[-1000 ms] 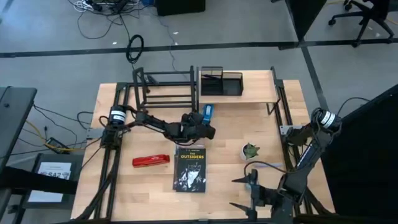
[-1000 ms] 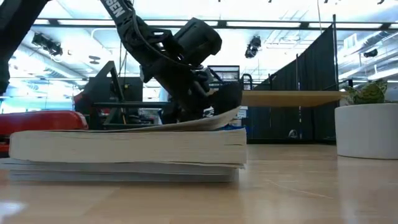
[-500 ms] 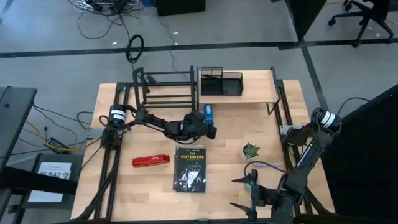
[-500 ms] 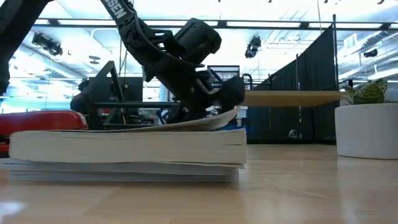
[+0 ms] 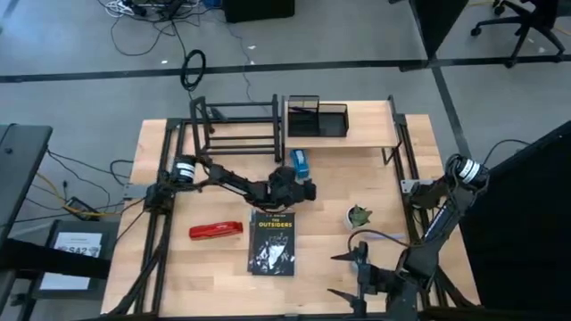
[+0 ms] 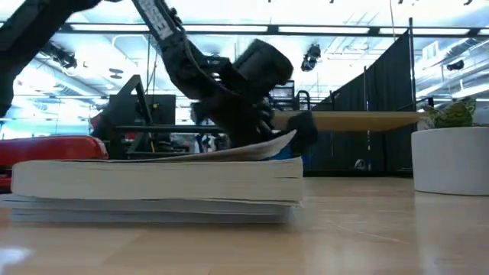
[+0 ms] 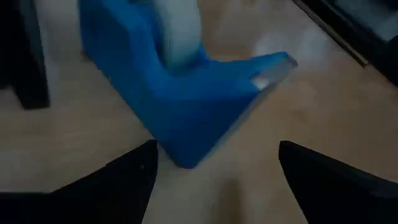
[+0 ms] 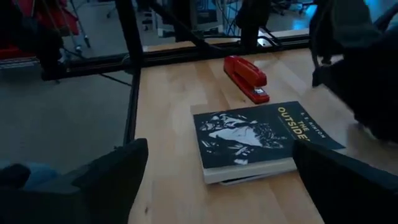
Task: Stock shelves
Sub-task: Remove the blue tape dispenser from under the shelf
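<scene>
Blue tape dispenser (image 5: pixel 299 161) for the shelves: straight ahead of left gripper (image 5: pixel 295 179), just beyond the tips. Fingers (image 7: pixel 118 180) spread wide, gripping nothing, dispenser not yet between them. Long axis running from gripper toward the shelves, so roughly in line with the reach; probably needs closing across the narrow sides. Left arm far nearer. Right gripper (image 5: pixel 350 277) parked at the table's front corner, also open and empty.

Behind the dispenser, wooden plank shelf (image 5: pixel 366 136) carrying a mesh organizer (image 5: pixel 318 119); black rack (image 5: pixel 235 130) beside it. On the bare wooden table (image 5: pixel 161 267) nearer the front: book (image 5: pixel 272 241), red stapler (image 5: pixel 216 230), potted plant (image 5: pixel 359 216). Cables on grey floor beyond.
</scene>
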`<state>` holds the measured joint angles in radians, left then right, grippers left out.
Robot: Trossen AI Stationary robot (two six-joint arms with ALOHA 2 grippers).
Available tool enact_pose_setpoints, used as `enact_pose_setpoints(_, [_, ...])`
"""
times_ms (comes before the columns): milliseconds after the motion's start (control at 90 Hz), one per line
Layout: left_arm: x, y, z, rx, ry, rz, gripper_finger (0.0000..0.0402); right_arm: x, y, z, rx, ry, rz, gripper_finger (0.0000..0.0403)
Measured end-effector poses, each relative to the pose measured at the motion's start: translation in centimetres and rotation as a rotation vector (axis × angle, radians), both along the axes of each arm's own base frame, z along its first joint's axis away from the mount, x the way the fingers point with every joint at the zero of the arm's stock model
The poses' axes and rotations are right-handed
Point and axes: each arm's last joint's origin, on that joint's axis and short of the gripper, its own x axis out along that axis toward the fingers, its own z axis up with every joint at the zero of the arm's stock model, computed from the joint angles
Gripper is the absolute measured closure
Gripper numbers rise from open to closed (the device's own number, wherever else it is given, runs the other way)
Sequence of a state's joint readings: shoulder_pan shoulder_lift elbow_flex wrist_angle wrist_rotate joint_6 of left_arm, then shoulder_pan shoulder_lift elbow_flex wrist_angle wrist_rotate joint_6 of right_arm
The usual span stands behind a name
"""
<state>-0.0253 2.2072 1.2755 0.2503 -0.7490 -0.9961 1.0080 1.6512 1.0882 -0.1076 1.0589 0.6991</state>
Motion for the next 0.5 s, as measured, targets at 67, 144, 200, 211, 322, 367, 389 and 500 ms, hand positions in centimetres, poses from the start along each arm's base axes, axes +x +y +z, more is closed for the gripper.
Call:
enact_pose_setpoints(67, [0.8, -0.2, -0.2, 0.016, 0.012, 0.016, 0.0089, 0.0, 0.0, 0.0, 0.005, 0.007, 0.010, 0.0029])
enact_pose_setpoints(144, [1.3, -0.4, -0.3, 0.041, 0.050, 0.044, 0.0089, 0.0, 0.0, 0.0, 0.011, 0.008, 0.011, 0.0029])
enact_pose_setpoints(200, [1.7, -0.4, 0.0, 0.052, 0.071, 0.053, 0.0089, 0.0, 0.0, 0.0, 0.006, 0.010, 0.012, 0.0029])
enact_pose_setpoints(211, [1.7, -0.4, 0.1, 0.052, 0.075, 0.053, 0.0089, 0.0, 0.0, 0.0, 0.006, 0.010, 0.012, 0.0029])
enact_pose_setpoints(322, [2.2, -0.5, 0.8, 0.054, 0.112, 0.040, 0.0089, -0.1, -0.4, -0.4, -0.008, 0.025, -0.024, 0.0029])
enact_pose_setpoints(367, [2.3, -0.7, 1.0, 0.064, 0.136, 0.028, 0.0089, -0.1, -1.1, -0.5, -0.001, 0.039, -0.072, 0.0029])
enact_pose_setpoints(389, [2.4, -0.9, 1.1, 0.066, 0.145, 0.021, 0.0089, -0.1, -1.6, -0.6, 0.012, 0.049, -0.098, 0.0030])
enact_pose_setpoints(500, [2.2, -2.7, 2.0, 0.083, 0.236, -0.063, 0.0089, -0.2, -4.5, -0.6, 0.053, 0.150, -0.218, 0.0034])
